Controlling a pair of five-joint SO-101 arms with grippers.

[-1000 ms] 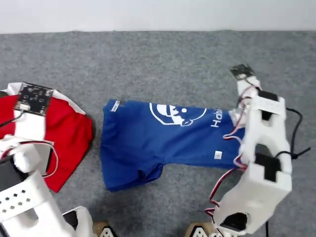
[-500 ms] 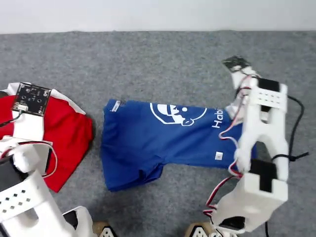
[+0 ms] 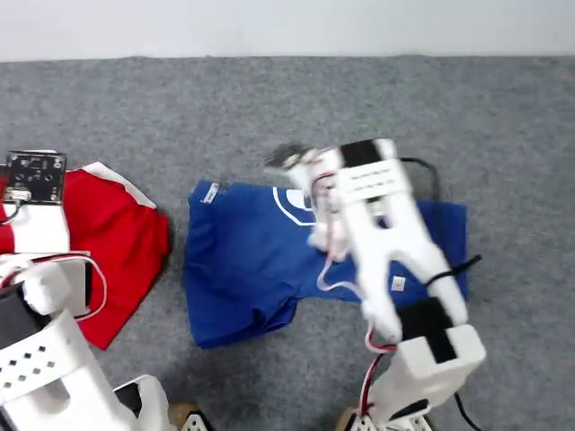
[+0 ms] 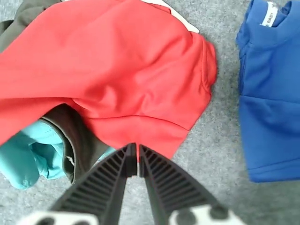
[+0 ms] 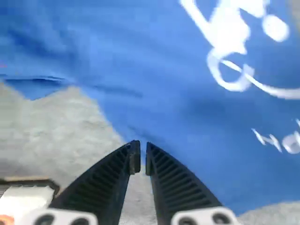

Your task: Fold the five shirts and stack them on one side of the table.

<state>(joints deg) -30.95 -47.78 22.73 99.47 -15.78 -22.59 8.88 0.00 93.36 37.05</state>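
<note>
Now right tool (image 5: 140, 146) swung across, over blue shirt (image 3: 235, 260) middle

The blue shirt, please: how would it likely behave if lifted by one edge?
The blue shirt probably drapes limply, since its sleeve lies creased. It looks thin, so likely light. The fuzzy grey table may drag it.

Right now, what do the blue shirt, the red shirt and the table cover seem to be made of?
Blue shirt: soft knit fabric, probably cotton jersey, matte; it lies in gentle wrinkles. Red shirt: smoother cloth with a slight sheen, possibly synthetic. Table cover: grey felt or short carpet, judging by its speckled, fuzzy texture.
</note>
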